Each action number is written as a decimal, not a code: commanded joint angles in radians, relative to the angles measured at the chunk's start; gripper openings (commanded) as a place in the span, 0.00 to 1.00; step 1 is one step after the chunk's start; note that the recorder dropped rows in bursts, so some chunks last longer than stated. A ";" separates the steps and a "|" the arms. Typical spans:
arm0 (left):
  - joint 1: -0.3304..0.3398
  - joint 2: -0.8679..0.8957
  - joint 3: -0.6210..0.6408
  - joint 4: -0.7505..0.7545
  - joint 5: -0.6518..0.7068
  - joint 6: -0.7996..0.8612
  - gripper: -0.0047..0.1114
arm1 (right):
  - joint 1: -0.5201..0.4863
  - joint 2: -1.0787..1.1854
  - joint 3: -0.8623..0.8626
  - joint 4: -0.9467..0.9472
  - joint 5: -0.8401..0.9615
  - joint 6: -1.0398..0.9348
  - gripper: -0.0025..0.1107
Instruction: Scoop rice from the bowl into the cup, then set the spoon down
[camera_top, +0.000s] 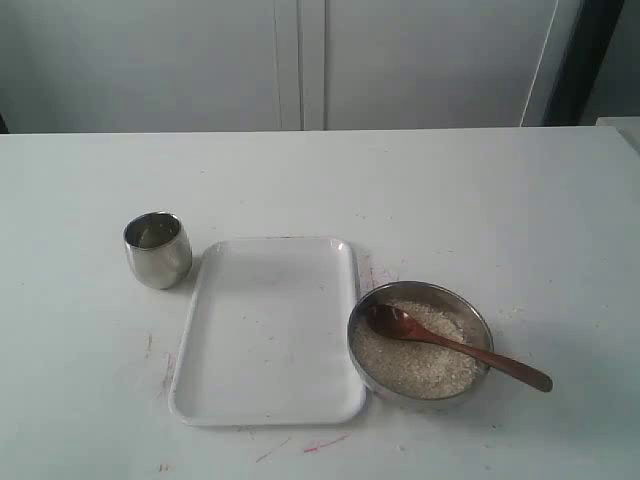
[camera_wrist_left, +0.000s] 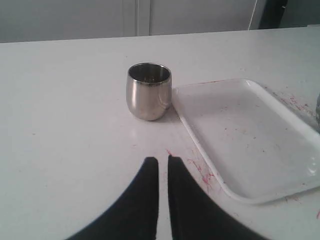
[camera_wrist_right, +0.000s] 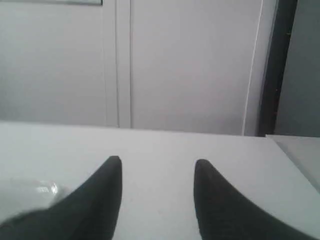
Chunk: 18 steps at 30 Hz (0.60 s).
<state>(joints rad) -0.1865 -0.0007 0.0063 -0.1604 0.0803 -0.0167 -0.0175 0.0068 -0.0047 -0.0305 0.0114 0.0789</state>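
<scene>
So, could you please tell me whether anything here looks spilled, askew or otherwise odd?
Nothing looks spilled: the off-white rice lies inside the wide steel bowl, with the dark wooden spoon propped on its rim. The only oddity is reddish scuff marks on the white table beside the white rectangular tray.
</scene>
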 joint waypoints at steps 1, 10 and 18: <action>-0.001 0.001 -0.006 -0.010 -0.004 -0.002 0.16 | -0.003 -0.007 0.005 0.016 -0.159 0.213 0.41; -0.001 0.001 -0.006 -0.010 -0.004 -0.002 0.16 | -0.003 -0.007 0.005 0.030 -0.250 0.265 0.41; -0.001 0.001 -0.006 -0.010 -0.004 -0.002 0.16 | -0.003 -0.007 0.005 0.030 -0.250 0.289 0.41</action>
<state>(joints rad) -0.1865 -0.0007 0.0063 -0.1604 0.0803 -0.0167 -0.0175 0.0051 -0.0047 0.0000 -0.2189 0.3416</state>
